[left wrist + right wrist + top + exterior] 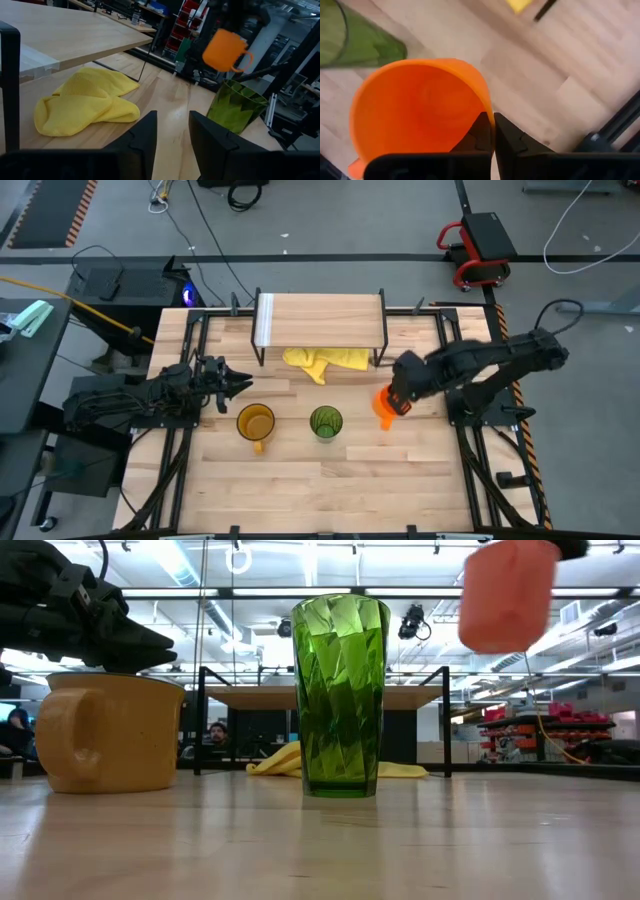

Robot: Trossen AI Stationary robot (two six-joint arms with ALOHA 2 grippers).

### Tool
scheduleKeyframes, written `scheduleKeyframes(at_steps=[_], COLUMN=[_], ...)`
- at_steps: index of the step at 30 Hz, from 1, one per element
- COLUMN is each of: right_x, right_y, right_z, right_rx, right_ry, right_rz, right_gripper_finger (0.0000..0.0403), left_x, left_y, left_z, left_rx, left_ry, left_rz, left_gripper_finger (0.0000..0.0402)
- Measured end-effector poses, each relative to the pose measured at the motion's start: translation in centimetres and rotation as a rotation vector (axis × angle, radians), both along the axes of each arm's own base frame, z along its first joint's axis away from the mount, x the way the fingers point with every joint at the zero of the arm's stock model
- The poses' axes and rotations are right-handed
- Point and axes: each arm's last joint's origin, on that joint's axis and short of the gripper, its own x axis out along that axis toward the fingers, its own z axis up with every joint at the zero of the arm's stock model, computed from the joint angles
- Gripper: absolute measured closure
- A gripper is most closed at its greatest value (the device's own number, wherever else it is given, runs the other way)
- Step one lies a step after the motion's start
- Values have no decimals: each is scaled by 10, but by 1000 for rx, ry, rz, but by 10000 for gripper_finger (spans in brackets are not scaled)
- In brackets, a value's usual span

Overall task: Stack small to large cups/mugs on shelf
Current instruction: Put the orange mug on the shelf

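Observation:
My right gripper [492,120] is shut on the small orange mug [384,409], which hangs in the air right of the green tumbler [326,422] and shows high up in the low view [507,592]. The amber mug [256,423] stands on its base left of the tumbler. The shelf [320,318] stands on thin black legs at the far side, a white strip [265,320] at its left end. My left gripper [170,132] waits open at the table's left, level, near the amber mug, with nothing between its fingers. My right gripper pinches the orange mug's rim wall [487,107], one finger inside the cup and one outside. The fingers come from above, pointing steeply down. The mug hangs below them, clear of the table, mouth up and a little tilted.
A crumpled yellow cloth [325,361] lies on the table at the shelf's near edge, partly under it. Bare tabletop [330,480] stretches in front of the mugs. Black frame rails [180,440] run along both sides of the table.

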Motion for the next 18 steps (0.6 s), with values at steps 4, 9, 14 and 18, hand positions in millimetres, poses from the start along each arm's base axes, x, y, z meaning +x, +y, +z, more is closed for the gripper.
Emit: scheduleKeyframes(at_steps=[4, 9, 14, 18], right_x=[3, 5, 15, 32], right_y=[-21, -55, -91, -118], right_z=[16, 27, 24, 21], right_rx=[-36, -84, -102, -103], right_ry=[-25, -26, 37, 88], right_rz=[49, 63, 91, 153], right_gripper_finger=[397, 397, 397, 397], left_x=[0, 0, 0, 0], left_y=[0, 0, 0, 0], left_z=[0, 0, 0, 0], left_rx=[1, -5, -6, -8], left_ry=[-1, -5, -6, -7], left_rz=[1, 2, 2, 3], left_gripper_finger=[284, 281, 284, 289])
